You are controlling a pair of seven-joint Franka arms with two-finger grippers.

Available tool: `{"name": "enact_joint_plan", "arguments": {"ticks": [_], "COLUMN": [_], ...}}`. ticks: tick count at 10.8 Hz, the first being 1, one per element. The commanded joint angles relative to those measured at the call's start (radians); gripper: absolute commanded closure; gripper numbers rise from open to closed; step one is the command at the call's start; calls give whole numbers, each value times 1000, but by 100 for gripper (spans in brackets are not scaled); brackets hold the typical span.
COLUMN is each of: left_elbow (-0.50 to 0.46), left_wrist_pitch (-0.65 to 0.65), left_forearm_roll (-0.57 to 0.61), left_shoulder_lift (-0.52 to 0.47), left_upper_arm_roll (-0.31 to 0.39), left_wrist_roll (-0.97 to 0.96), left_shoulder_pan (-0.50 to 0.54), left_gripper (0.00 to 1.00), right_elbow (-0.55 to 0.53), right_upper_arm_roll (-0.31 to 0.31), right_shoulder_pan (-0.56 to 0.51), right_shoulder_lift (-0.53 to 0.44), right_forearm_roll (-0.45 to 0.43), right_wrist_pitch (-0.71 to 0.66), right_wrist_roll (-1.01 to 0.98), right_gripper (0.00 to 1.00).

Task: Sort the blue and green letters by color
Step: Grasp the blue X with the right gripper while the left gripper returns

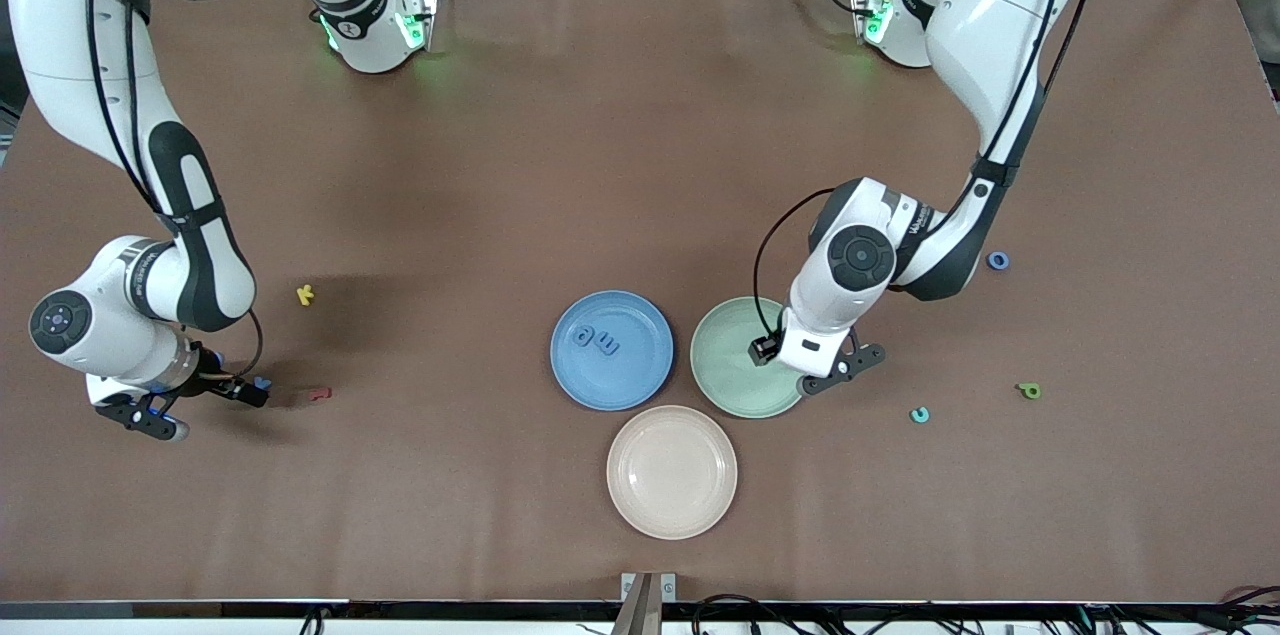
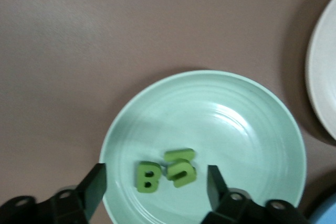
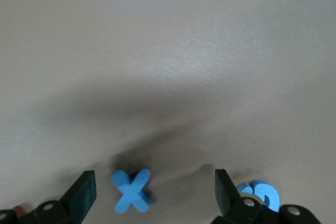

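Letters told us the geometry: our right tool (image 3: pixel 152 192), spread wide and empty at lower left, straddled a blue X (image 3: pixel 132 190) on the worktop, while our left tool (image 2: pixel 156 184) hung open over two green letters (image 2: pixel 165 170) in the green plate (image 2: pixel 252 129).

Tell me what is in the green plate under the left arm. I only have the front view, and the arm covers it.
Observer: The left wrist view shows a green B lying in the green plate, with a second green letter beside it, too blurred to read.
Operator: Is the left gripper holding either one?
Observer: No. The left gripper is over the plate with its fingers apart, and neither finger touches a letter.
Operator: What is the right gripper over?
Observer: The right gripper is open over a blue X that lies on the table. Another blue letter lies beside one finger.
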Motion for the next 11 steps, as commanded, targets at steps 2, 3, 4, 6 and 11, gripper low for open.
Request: {"name": "enact_joint_plan", "arguments": {"ticks": [2,3,4,6,11], "left_elbow": [6,6,6,-6,-46], "left_wrist_pitch": [-107,-115,-117,-118,-111], "left_forearm_roll": [76,102,136,211,278], "left_shoulder_lift": [-31,-31,-31,-26,-14], "left_upper_arm_roll": [-23,-54,-84,-127,-165], "left_wrist_roll": [197,252,295,398,792], "left_shoulder_pan": [142,210,273,394,614], "left_gripper": [0,0,0,0,0], "right_elbow": [7,8,8,5,5], "right_upper_arm_roll": [20,22,23,23,25], "right_shoulder_pan": [-15,-12,-8,6,6], "right_shoulder_lift": [10,10,10,10,8], "right_forearm_roll": [-6,-3,3,6,6], "right_wrist_pitch": [-15,-23,-29,-31,-58], "right_wrist_roll": [27,27,31,62,70], "right_gripper": [0,0,0,0,62]}}
